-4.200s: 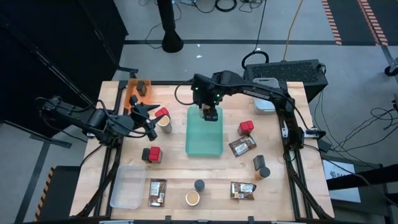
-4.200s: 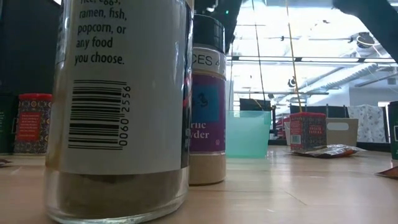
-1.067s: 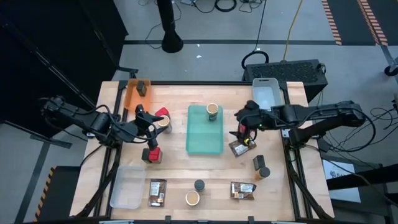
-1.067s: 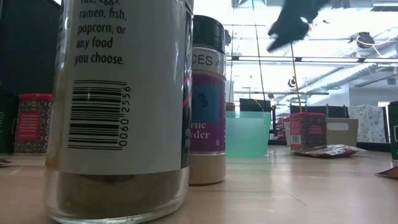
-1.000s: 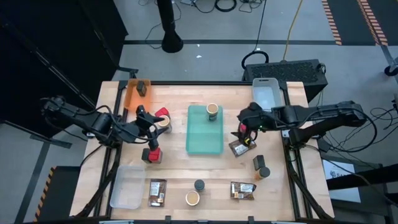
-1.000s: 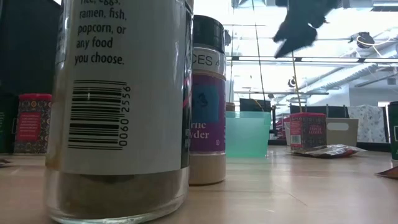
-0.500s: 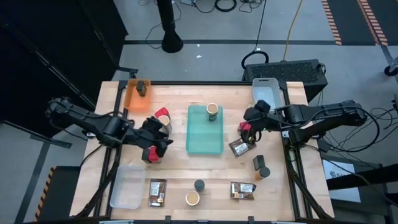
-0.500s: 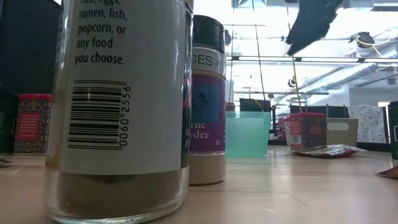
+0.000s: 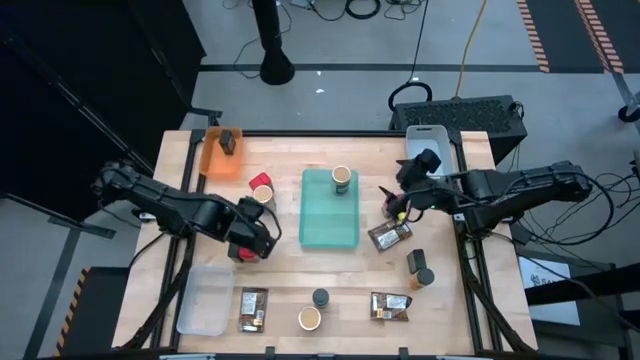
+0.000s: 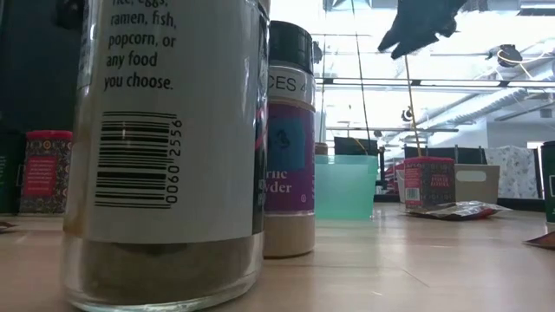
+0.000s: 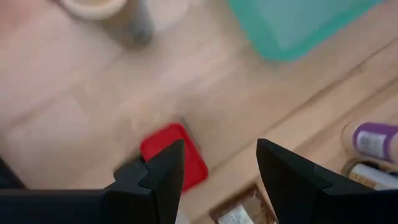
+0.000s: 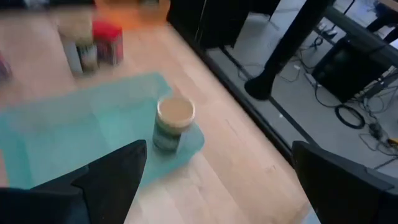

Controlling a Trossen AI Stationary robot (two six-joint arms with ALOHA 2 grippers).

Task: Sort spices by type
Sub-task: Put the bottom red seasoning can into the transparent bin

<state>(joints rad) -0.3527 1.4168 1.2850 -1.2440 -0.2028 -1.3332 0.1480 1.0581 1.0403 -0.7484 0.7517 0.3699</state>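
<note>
Spices, high view. Cream-topped jar (image 9: 342,179) upright in upper part of teal tray (image 9: 328,215), centre frame. Second cream-topped jar (image 9: 264,194) left of tray, red box (image 9: 260,181) just above-left of it. Another red box (image 9: 243,252) lower left, mostly hidden. Red box (image 9: 393,209) right of tray, brown packet (image 9: 389,236) flat just below. Dark jars (image 9: 419,268) lower right. Bottom row: packet (image 9: 253,309), black-lidded jar (image 9: 320,298), cream jar (image 9: 309,319), packet (image 9: 390,307). Dark container (image 9: 231,141) in orange bin, upper left.

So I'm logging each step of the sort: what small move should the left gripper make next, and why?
Probably lower straight down and close on the red box. The left gripper is open above it, with the box partly under one finger rather than centred, so a slight shift to centre it may come first.
</note>
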